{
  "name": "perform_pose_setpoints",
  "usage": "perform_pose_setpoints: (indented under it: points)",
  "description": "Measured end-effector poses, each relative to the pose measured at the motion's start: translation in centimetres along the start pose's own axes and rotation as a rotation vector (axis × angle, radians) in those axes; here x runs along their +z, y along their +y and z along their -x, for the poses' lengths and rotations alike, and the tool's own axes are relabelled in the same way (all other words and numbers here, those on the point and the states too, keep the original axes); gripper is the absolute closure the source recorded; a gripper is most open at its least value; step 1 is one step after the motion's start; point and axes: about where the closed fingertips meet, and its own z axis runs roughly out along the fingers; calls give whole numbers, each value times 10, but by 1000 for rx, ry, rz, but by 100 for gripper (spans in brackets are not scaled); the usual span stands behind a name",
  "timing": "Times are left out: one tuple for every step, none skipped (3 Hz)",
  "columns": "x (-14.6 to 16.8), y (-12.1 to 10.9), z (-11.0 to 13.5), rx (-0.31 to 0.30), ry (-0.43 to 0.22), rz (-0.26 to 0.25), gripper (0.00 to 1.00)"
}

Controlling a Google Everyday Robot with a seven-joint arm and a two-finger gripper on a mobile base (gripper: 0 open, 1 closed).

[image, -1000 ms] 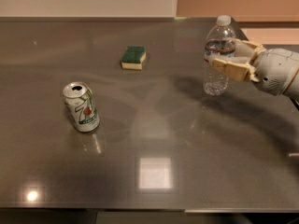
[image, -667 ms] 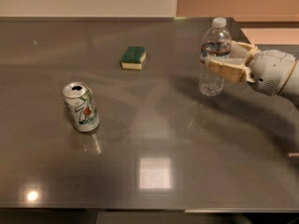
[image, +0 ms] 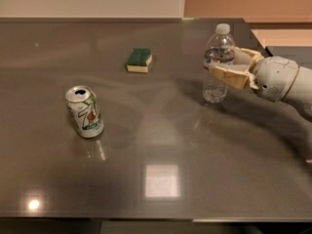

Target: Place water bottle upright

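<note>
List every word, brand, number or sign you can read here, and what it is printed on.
"7": on the soda can; the rest is blurred.
Label band of the water bottle, held by the pincer at right: too blurred to read.
Sponge: no text.

Gripper (image: 222, 61): at right side of view, at end of arm.
Fingers (image: 229, 75): two, tan/beige, blocky, flat-sided, with darker seams along edges.
Wrist housing (image: 274, 77): rounded, glossy white, bulbous shape; small dark spot near finger base.
Tan ring band (image: 292, 82) behind housing.
Arm link (image: 303, 100): pale, smooth, cylindrical, leaving view at right edge.
Cables, screws: not discernible.
</note>
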Motion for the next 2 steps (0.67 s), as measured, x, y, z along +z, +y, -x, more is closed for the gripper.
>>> perform_pose_setpoints:
  points:
    - [1,0,-3,1,-5,5,100]
    - [2,1,-12,-4,-30,16,92]
